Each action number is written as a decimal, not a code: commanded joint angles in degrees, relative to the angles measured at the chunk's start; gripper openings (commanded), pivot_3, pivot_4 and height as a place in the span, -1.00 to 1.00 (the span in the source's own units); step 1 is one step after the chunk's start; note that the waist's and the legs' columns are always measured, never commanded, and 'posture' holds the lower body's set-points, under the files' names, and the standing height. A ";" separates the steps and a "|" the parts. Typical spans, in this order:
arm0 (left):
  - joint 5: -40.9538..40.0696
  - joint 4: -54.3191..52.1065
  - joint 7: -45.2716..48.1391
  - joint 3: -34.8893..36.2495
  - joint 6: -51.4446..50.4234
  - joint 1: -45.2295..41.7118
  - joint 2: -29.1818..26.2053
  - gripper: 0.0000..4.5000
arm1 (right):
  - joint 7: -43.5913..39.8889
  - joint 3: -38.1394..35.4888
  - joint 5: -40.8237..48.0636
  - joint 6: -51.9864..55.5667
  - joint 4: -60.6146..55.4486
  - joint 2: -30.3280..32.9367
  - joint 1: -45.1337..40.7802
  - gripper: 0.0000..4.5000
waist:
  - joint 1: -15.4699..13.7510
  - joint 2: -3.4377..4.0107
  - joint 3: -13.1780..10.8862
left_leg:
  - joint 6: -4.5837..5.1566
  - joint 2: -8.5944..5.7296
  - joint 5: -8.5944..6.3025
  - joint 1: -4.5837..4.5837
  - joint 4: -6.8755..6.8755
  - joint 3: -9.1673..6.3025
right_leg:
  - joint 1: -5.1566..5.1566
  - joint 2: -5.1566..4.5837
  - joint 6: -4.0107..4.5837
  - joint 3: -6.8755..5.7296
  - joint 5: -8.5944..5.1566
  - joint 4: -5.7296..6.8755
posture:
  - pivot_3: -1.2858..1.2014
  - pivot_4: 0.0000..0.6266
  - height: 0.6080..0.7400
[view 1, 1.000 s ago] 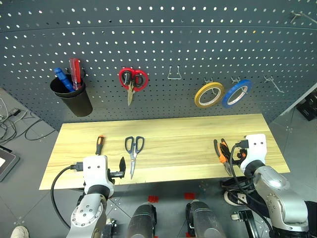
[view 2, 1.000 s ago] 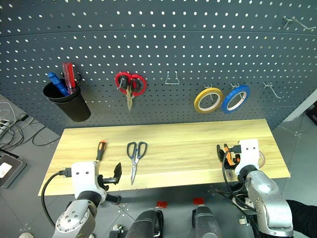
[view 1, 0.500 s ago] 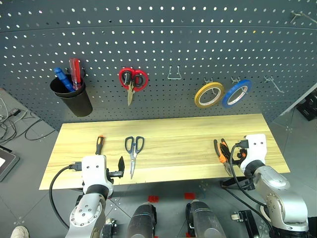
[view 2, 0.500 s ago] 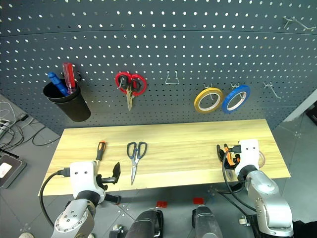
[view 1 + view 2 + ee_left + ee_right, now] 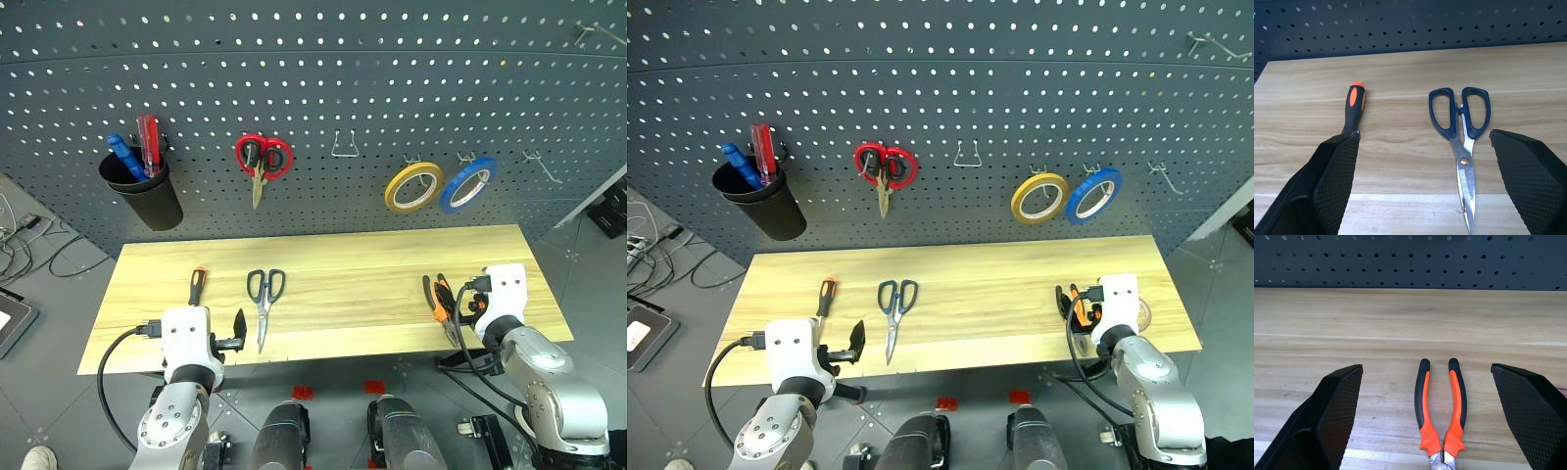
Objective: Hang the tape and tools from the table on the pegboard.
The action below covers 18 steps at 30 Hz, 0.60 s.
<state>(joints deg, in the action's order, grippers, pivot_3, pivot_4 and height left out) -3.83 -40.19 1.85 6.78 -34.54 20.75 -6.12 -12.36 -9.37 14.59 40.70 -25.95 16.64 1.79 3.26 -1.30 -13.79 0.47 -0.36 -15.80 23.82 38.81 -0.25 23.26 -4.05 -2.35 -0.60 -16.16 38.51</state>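
On the light wood table (image 5: 353, 259) lie a slim orange-and-black screwdriver (image 5: 197, 286), dark-handled scissors (image 5: 265, 294) and orange-and-black pliers (image 5: 438, 297). My left gripper (image 5: 1422, 137) hovers open at the table's front edge, one finger in front of the screwdriver and the other beside the scissors' blades. At the front right, my right gripper (image 5: 1426, 367) is open too, the pliers' handles lying between its fingers. A thin red rim of the tape (image 5: 1563, 390) peeks past the right finger. The dark pegboard (image 5: 343, 78) rises behind the table.
On the pegboard hang a black cup (image 5: 147, 196) holding red and blue screwdrivers, red-handled scissors (image 5: 263, 162), a yellow roll (image 5: 412, 186) and a blue roll (image 5: 467, 183). Bare hooks sit at the middle (image 5: 343, 147) and right (image 5: 541, 164). Cables lie on the floor at the left.
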 commanded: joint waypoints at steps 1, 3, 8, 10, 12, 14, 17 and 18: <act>0.08 -1.95 -0.03 0.35 1.24 0.39 0.02 0.99 | -0.19 -0.17 -0.22 -1.07 -0.92 0.58 0.27 1.00 | 0.00 0.00 0.00 | 0.00 0.00 0.00 0.00 0.00 0.00 | 0.00 0.00 0.00 0.00 0.00 0.00 | -0.08 -0.21 1.00; 0.03 -1.94 0.08 0.33 1.21 0.35 -0.05 0.99 | -0.26 -0.13 -0.49 -0.89 -0.82 1.03 0.30 1.00 | 0.00 0.00 0.00 | 0.00 0.00 0.00 0.00 0.00 0.00 | 0.00 0.00 0.00 0.00 0.00 0.00 | -0.08 -0.22 1.00; -4.35 0.91 4.32 1.07 -0.31 -3.67 -1.38 0.99 | -1.56 -0.71 -1.62 -1.45 1.68 4.51 -0.80 1.00 | -0.11 -0.01 -0.02 | 0.00 -0.01 0.00 0.00 0.00 0.00 | 0.00 0.01 0.00 -0.01 0.00 0.01 | -0.08 -0.18 1.00; -7.89 3.94 9.12 -0.59 -1.97 -8.72 -3.00 0.99 | -2.80 -1.38 -1.98 -2.24 4.66 6.90 -2.43 1.00 | -0.18 0.02 -0.05 | 0.00 -0.04 0.00 -0.01 0.01 0.00 | -0.01 0.01 0.00 -0.05 0.00 0.02 | -0.09 -0.13 1.00; -10.04 6.33 13.37 -3.09 -3.00 -14.30 -4.96 0.99 | -4.49 -1.77 -1.83 -2.42 7.93 9.16 -4.06 1.00 | -0.19 0.02 -0.23 | 0.00 -0.08 0.01 -0.01 0.02 0.00 | -0.01 0.11 -0.01 -0.08 0.01 0.05 | -0.09 -0.10 1.00; -11.48 9.12 16.56 -5.35 -3.60 -19.57 -6.31 0.99 | -6.83 -1.53 -1.87 -2.98 11.60 11.65 -5.67 1.00 | -0.05 -0.04 -0.54 | 0.00 -0.10 0.01 -0.01 0.05 0.03 | -0.01 0.15 -0.02 -0.07 0.02 0.07 | -0.10 -0.04 1.00; -12.74 15.96 22.27 -9.28 -2.11 -27.47 -7.56 0.99 | -10.06 -1.01 -2.15 -4.60 18.92 14.51 -8.74 1.00 | 0.24 -0.10 -1.13 | 0.01 -0.08 0.01 -0.01 0.05 0.09 | -0.02 0.16 -0.03 -0.01 0.03 0.07 | -0.11 0.01 1.00; -13.16 18.39 24.63 -10.77 -1.21 -29.87 -7.84 0.99 | -10.69 -1.08 -2.23 -5.02 21.40 15.14 -9.96 1.00 | 0.33 -0.09 -1.31 | 0.01 -0.07 0.01 -0.02 0.05 0.09 | -0.02 0.16 -0.02 0.02 0.03 0.08 | -0.11 0.01 1.00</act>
<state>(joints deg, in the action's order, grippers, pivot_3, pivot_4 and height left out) -15.78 -23.67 23.01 -1.74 -37.52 -7.82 -13.72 -21.65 -9.76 12.51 37.19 -6.71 30.95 -7.18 3.59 -1.39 -15.10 0.48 -0.42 -15.78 23.79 38.87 -0.15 23.23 -3.90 -2.37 -0.59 -16.13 38.59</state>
